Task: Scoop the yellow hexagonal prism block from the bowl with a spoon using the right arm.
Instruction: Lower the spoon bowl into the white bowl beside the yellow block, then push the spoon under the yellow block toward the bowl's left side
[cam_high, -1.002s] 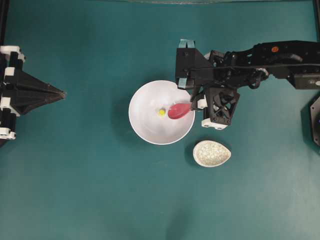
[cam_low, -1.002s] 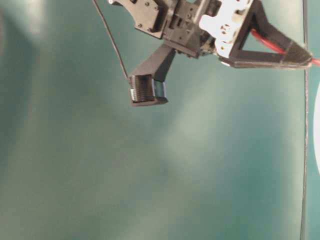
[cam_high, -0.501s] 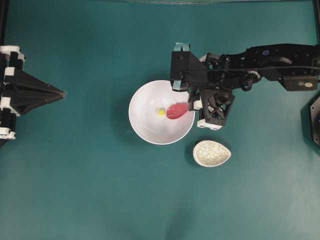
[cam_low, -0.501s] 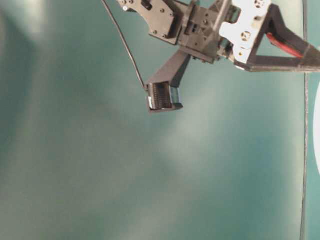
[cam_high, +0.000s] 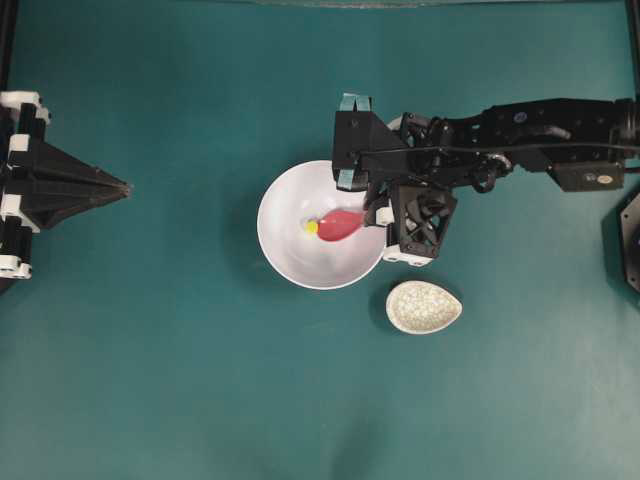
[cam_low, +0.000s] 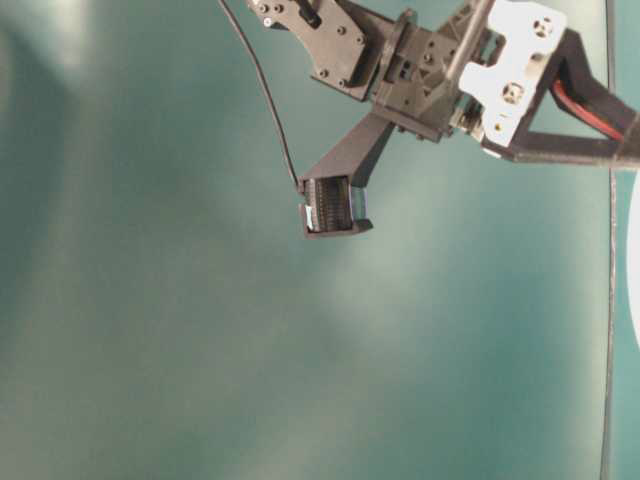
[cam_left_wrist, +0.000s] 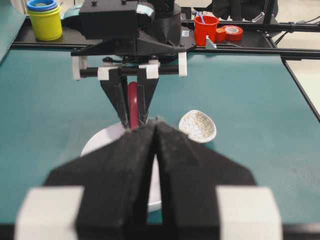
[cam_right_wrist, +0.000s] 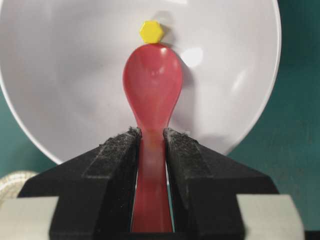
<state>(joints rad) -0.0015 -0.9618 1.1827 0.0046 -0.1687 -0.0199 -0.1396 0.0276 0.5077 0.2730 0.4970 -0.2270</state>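
The white bowl (cam_high: 300, 262) sits at the table's middle. The tiny yellow hexagonal block (cam_high: 311, 227) lies on its floor, left of centre. My right gripper (cam_high: 378, 214) is shut on the handle of the pinkish-red spoon (cam_high: 340, 224), over the bowl's right rim. In the right wrist view the spoon (cam_right_wrist: 152, 80) points into the bowl (cam_right_wrist: 65, 75) and its scoop tip touches the block (cam_right_wrist: 151, 31), which lies just beyond the scoop; the gripper (cam_right_wrist: 151, 134) clamps the handle. My left gripper (cam_high: 125, 187) is shut and empty at the far left.
A speckled beige teardrop spoon rest (cam_high: 424, 306) lies just right of and below the bowl. In the left wrist view, stacked yellow cups (cam_left_wrist: 45, 20), a red cup (cam_left_wrist: 206, 29) and a roll of tape (cam_left_wrist: 231, 32) stand beyond the table's far edge.
My right gripper has moved left with the spoon, deeper into the bowl. The scoop tip has reached the block and nudged it slightly left. The left arm has not moved.
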